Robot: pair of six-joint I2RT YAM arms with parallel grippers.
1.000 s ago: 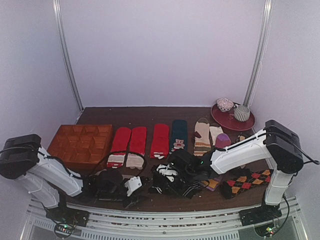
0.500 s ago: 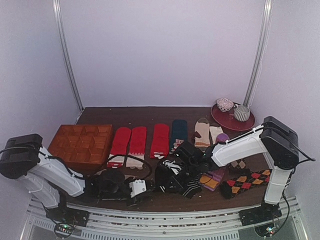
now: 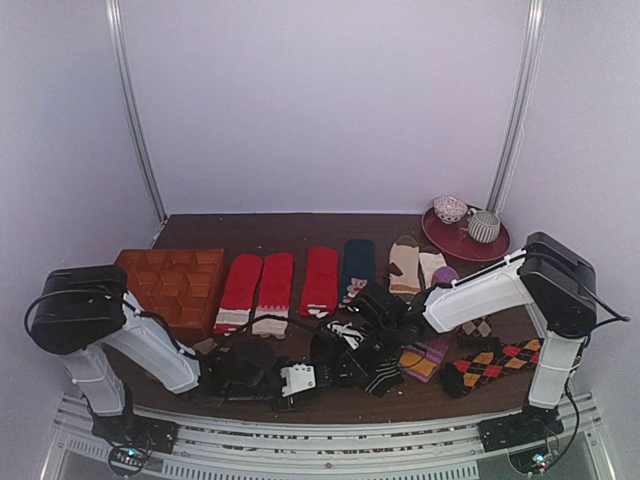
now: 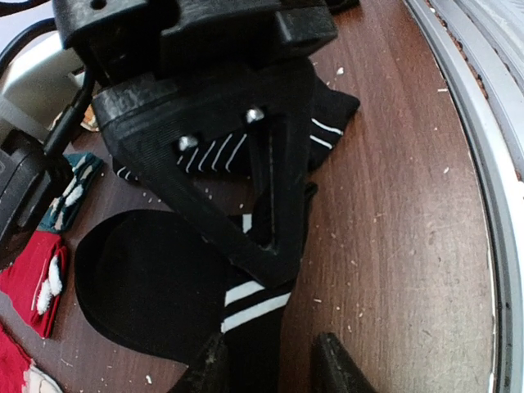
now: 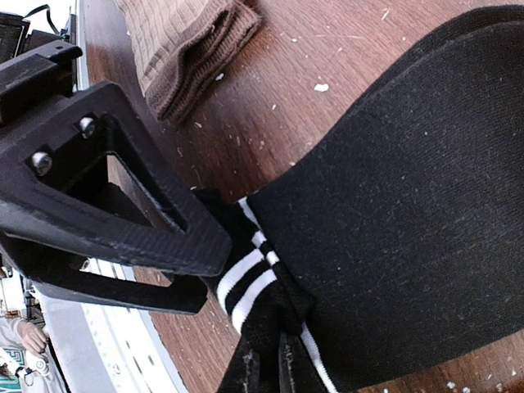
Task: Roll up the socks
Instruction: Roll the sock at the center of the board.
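Socks: black pair lying at lower centre of the overhead view, between the two grippers. Banded sock lies flat, unrolled. The thin-striped sock sits above it in frame, apart from it.

Right gripper: closed tight on the white-banded cuff, with fabric bunched at bottom centre.

Left gripper: fingers apart. The cuff runs into the gap and is not visibly pinched.

Step, as judged: securing the cuff end; rolling not begun.

Next move calls for the left to close on the cuff, then turn it over toward the toe, keeping the fabric flat.
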